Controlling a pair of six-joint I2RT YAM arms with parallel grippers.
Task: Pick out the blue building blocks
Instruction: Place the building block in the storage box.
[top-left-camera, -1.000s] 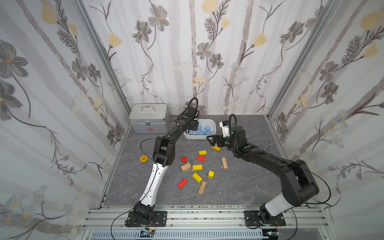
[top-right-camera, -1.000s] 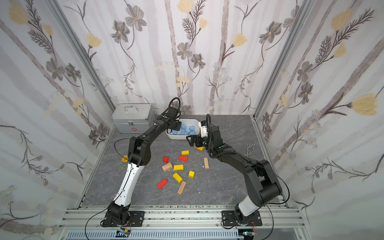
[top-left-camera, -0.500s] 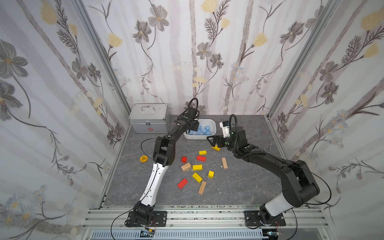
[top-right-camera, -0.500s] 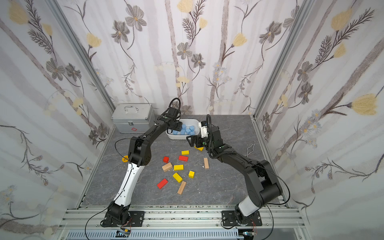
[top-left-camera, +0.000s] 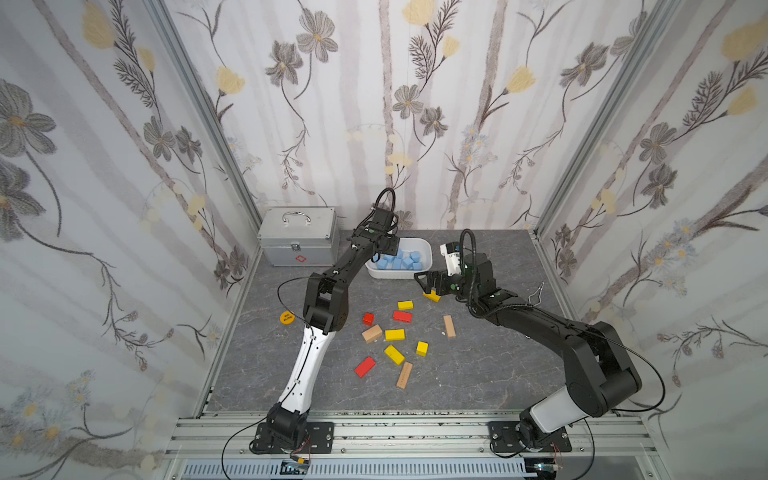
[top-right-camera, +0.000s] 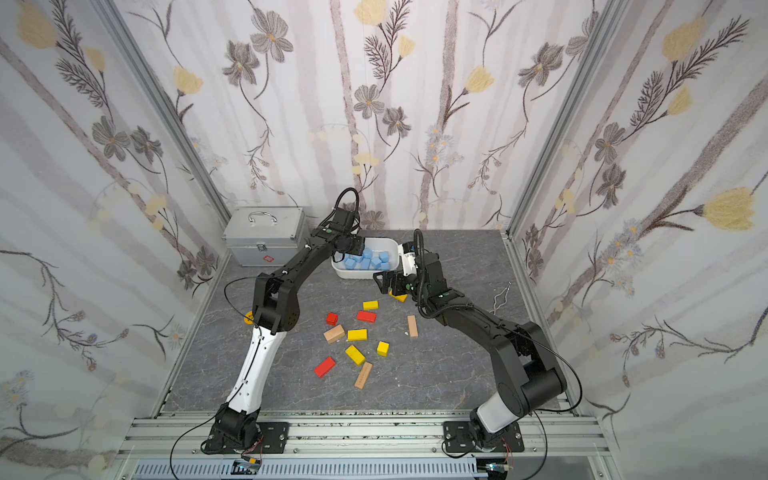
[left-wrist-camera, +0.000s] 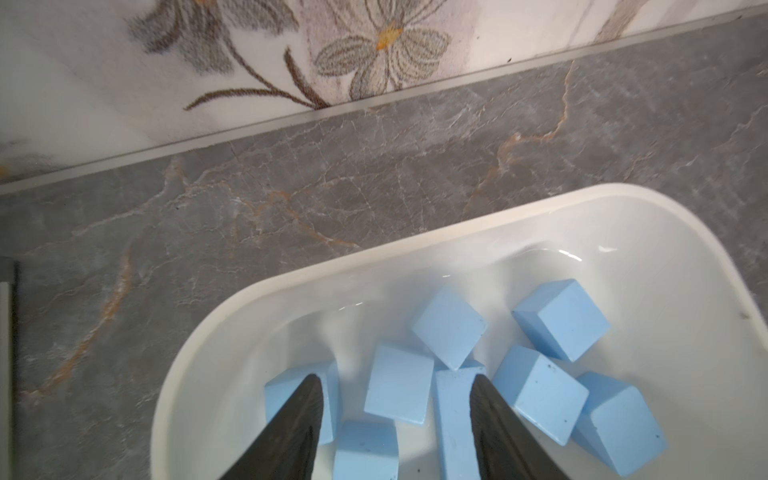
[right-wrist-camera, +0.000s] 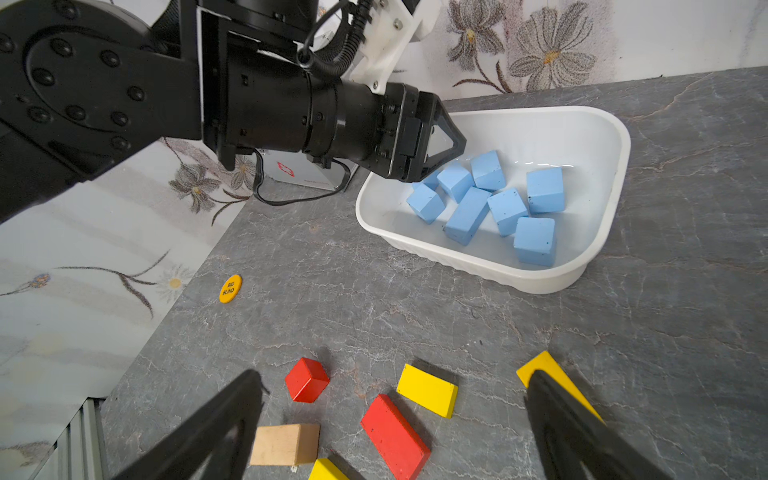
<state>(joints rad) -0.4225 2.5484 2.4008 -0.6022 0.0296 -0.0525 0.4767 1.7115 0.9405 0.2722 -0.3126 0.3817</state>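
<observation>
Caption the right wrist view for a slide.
Left hand open over blue building blocks in a white tray; red and yellow blocks outside.

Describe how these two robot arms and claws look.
The left arm and right arm are mostly black, each with one white lower segment. Black cables loop beside them. The left gripper and right gripper are black, with two pointed, triangular fingers.

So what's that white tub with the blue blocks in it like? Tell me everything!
The white tub is a shallow, glossy, plastic-looking dish with rounded corners, a rolled rim and ribbed outer wall. It sits upright on the grey marbled table near the back wall, right of the silver case. Light-blue blocks lie jumbled on its floor. The left gripper hangs over the end nearest the case, jaws apart; whether it touches the tub is unclear.
</observation>
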